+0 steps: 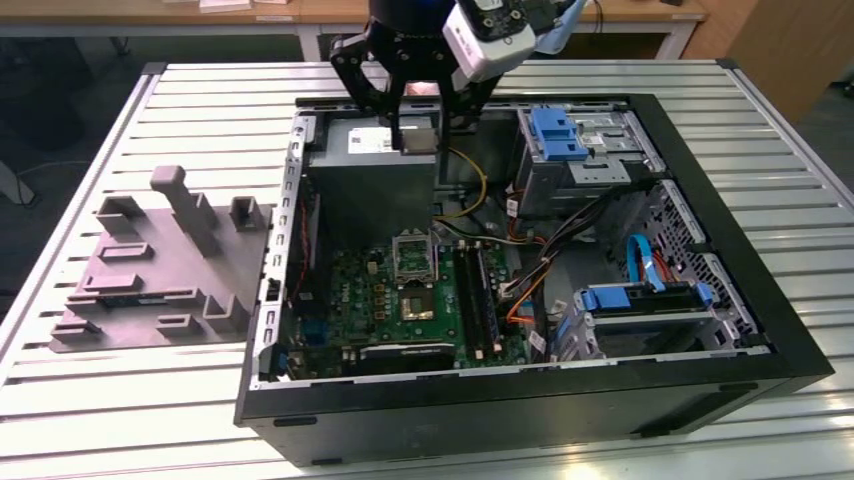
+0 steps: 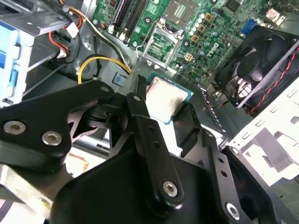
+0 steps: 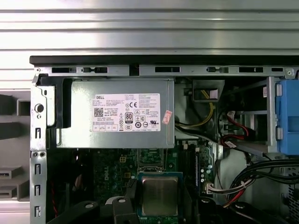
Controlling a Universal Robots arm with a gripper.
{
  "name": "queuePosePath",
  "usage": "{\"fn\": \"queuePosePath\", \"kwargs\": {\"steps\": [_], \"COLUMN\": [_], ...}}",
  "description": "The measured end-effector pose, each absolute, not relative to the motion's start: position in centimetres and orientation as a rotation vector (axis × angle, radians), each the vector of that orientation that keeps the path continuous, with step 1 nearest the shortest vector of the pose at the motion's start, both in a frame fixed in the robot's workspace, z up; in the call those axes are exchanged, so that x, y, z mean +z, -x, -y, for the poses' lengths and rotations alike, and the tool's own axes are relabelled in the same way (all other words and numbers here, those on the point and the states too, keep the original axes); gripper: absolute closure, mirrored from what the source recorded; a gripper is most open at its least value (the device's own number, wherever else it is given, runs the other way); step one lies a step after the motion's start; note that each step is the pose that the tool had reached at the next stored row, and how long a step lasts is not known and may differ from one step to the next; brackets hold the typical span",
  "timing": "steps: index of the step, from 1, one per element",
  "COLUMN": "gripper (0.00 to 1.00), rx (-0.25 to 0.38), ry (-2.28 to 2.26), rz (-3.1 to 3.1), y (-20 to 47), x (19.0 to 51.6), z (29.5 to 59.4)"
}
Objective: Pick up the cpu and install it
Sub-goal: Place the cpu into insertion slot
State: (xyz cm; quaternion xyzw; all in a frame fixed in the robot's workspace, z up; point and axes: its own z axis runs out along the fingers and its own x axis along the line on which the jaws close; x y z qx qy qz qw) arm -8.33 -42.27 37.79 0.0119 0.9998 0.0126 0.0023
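My gripper (image 1: 416, 128) hangs over the back of the open computer case (image 1: 747, 290), above the grey power supply (image 1: 380, 165). It is shut on the cpu (image 2: 164, 97), a small square chip with a pale silvery top and a green edge. Black fingers (image 2: 139, 100) press on two opposite sides of it in both wrist views. The cpu (image 3: 160, 196) is held flat, well above the motherboard (image 1: 387, 300). The open socket (image 1: 415, 256) lies on that board below and ahead of the chip, its silvery frame lifted. The socket (image 2: 161, 44) is bare inside.
A grey moulded tray (image 1: 147, 270) sits on the slatted table at the exterior view's left. Inside the case are a darker square chip (image 1: 418, 305), a black fan (image 2: 261, 70), blue drive brackets (image 1: 558, 132), and loose yellow, orange and black cables (image 1: 527, 255).
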Motion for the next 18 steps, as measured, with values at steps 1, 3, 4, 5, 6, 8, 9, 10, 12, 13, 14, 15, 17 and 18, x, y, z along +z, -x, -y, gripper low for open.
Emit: {"fn": "queuePosePath", "kwargs": {"steps": [1,3,4,5,6,8,9,10,12,13,14,15,17,18], "gripper": [0.53,0.53,0.53,0.53,0.53,0.53,0.53,0.53,0.53,0.53,0.53,0.53,0.53,0.53], "rx": [0.039,0.038,0.038,0.038,0.038,0.038,0.038,0.038,0.038,0.038,0.038,0.038,0.038,0.038], "ry": [-0.037,-0.037,-0.038,-0.038,-0.038,-0.038,-0.038,-0.038,-0.03,-0.025,-0.022,-0.021,-0.021,-0.021], "rz": [-3.138,-3.142,-3.145,-3.147,-3.148,-3.148,-3.148,-3.149,-3.155,-3.158,-3.161,-3.162,-3.162,-3.162], "y": [8.3,8.3,8.3,8.3,8.3,8.3,8.3,8.3,8.3,8.3,8.3,8.3,8.3,8.3], "x": [37.7,37.4,37.3,37.2,37.0,36.6,36.5,36.3,35.9,35.7,35.6,35.4,35.0,34.8], "z": [42.3,42.6,42.7,42.8,42.9,43.0,43.0,43.1,43.4,43.5,43.7,44.0,44.2,44.3]}}
